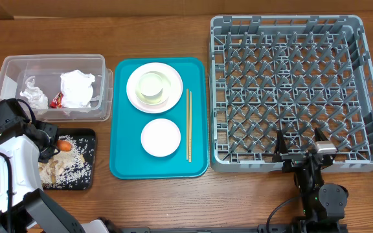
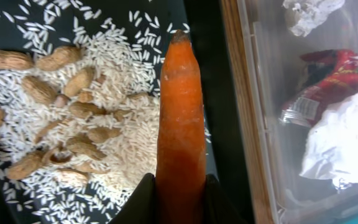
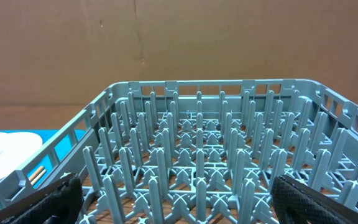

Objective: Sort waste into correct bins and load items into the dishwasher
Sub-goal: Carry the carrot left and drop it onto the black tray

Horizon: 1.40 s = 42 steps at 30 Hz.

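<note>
Down at the near-left corner of the table [image 1: 173, 200], the left gripper [image 2: 179, 196] is all but closed, its two dark fingers [image 2: 145, 198] pinching the thick end of the orange carrot piece [image 2: 180, 106]. The carrot juts straight out from between them, tip pointing away. It sits over the black tray [image 1: 90, 155], on the side nearest the tub; whether the tip touches the tray, I can't tell. Beneath and beside it, white rice scraps [image 2: 126, 134] are strewn across the tray floor, with tan peanuts [image 2: 39, 90] heaped among them.

Across at the near-right, the right gripper [image 1: 300, 149] hangs at the near rim of the grey dish rack [image 1: 283, 21], jaws spread wide and holding nothing. Its wrist view looks straight down the rows of upright pegs.

Moving up the table, the teal tray [image 1: 199, 116] lies between the black tray and the rack. On its near half sits a white bowl [image 1: 160, 137]. Along its right edge the chopsticks [image 1: 188, 126] lie side by side, lengthwise. Further back is the round plate [image 1: 133, 90], with a second bowl [image 1: 154, 87] resting on it.

Farthest back on the left is the clear tub [image 1: 18, 63], just beyond the black tray. Inside it, crumpled white tissue [image 1: 78, 87] and a red wrapper [image 1: 57, 99] lie next to each other.
</note>
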Available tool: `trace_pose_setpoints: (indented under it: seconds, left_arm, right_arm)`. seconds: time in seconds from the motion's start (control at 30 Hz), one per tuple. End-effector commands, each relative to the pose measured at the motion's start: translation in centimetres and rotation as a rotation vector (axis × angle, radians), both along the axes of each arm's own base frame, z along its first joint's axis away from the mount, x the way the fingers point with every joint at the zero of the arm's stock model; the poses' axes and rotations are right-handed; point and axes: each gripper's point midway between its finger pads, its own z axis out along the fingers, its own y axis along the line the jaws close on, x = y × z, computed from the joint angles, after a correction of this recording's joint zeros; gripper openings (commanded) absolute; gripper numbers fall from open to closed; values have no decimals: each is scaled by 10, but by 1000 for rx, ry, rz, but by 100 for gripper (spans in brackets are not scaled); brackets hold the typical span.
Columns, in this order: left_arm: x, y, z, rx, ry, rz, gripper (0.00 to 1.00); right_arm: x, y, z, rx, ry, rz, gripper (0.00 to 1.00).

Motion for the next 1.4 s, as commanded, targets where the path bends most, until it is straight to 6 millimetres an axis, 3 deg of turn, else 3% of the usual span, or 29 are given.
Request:
trace_pose_setpoints:
  seconds: [0.0, 0.3, 0.77, 1.13, 1.37]
  left_arm:
    - [1, -3, -2, -34, -29, 51, 4]
    - [2, 4, -28, -17, -67, 146, 4]
    - [1, 15, -30, 30, -90, 224, 5]
    - [-4, 27, -30, 95, -68, 251, 14]
    - [1, 27, -59, 61, -30, 245, 9]
  right_arm:
    - [0, 0, -1, -1, -7, 2, 100]
    - [0, 0, -1, -1, -7, 2, 100]
    - [0, 0, -1, -1, -7, 2, 100]
    - [0, 0, -1, -1, -7, 2, 100]
    - [0, 0, -1, -1, -7, 2, 100]
